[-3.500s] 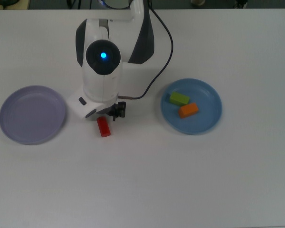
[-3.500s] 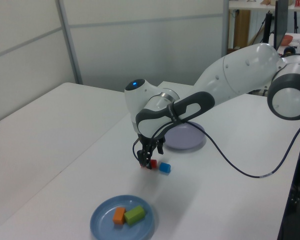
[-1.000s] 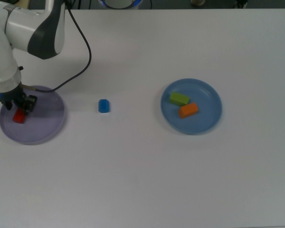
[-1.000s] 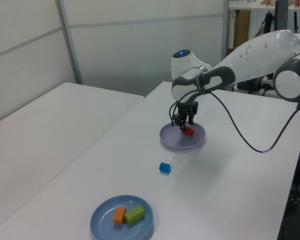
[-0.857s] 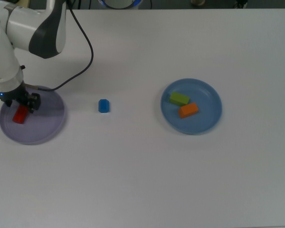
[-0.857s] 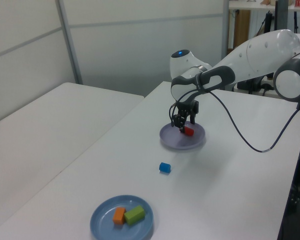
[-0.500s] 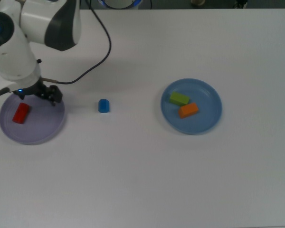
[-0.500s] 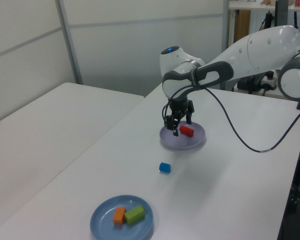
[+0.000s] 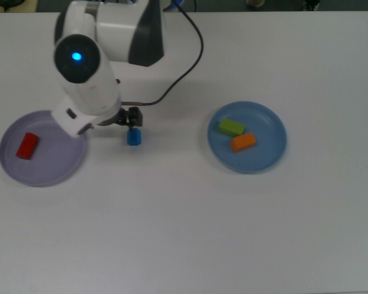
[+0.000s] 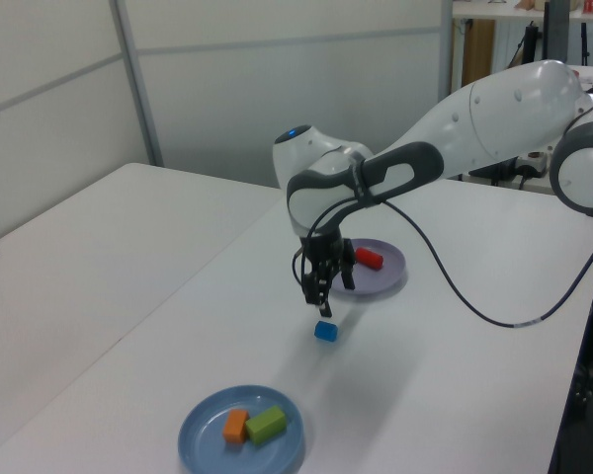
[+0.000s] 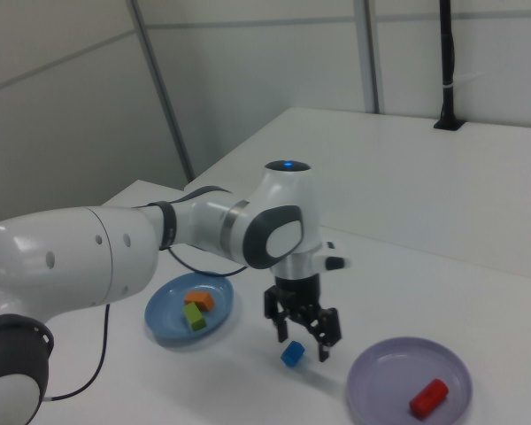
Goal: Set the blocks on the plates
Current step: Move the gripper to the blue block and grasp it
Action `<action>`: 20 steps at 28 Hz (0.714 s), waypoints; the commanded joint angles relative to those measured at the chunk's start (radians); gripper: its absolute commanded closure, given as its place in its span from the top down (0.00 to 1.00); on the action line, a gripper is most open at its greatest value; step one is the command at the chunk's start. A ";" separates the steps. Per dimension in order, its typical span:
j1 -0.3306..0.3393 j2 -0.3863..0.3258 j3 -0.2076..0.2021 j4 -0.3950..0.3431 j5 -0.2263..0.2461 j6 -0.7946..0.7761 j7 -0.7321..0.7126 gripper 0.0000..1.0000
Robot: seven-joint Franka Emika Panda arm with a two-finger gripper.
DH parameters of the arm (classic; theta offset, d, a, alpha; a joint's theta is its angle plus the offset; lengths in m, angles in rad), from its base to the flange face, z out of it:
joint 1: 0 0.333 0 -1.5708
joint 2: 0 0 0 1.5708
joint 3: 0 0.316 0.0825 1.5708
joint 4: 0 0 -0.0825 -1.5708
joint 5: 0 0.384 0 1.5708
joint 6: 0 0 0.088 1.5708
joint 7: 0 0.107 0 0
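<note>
1. Blocks are four here: the red block lies on the lavender plate, toward the top view's left side of the plate, and nothing touches it.
2. The green block and the orange block lie together on the blue plate, just beside each other, the green one higher in the top view.
3. The blue block rests on the bare white worktop, between the two plates and nearer to the lavender one.
4. The pincer hangs over the blue block with its two fingers spread apart; in the right view one dark finger stands on each side above the block, and I see nothing held between them.
5. In the left view the pincer points down and its tips are just above the blue block, with a small gap, so they are apart from it.
6. In the top view the white wrist of the arm covers a part of the rim of the lavender plate, and only the dark tip of the pincer shows, just above the blue block.
7. A black cable runs from the wrist in a curve toward the top edge of the top view.
8. In the right view the lavender plate with the red block is at the right view's right, and the blue plate is at the right view's left.
</note>
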 commanded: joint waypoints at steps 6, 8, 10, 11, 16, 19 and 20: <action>0.076 -0.005 -0.009 -0.062 0.009 0.020 0.008 0.90; 0.080 0.001 -0.011 -0.064 0.003 0.036 0.032 0.75; 0.079 0.001 -0.009 -0.064 0.001 0.054 0.049 0.67; 0.079 0.001 -0.011 -0.064 0.001 0.060 0.050 0.65; 0.079 0.005 -0.011 -0.064 -0.004 0.065 0.051 0.65; 0.079 0.015 -0.014 -0.064 -0.010 0.065 0.051 0.65; 0.079 0.015 -0.016 -0.064 -0.013 0.066 0.051 0.65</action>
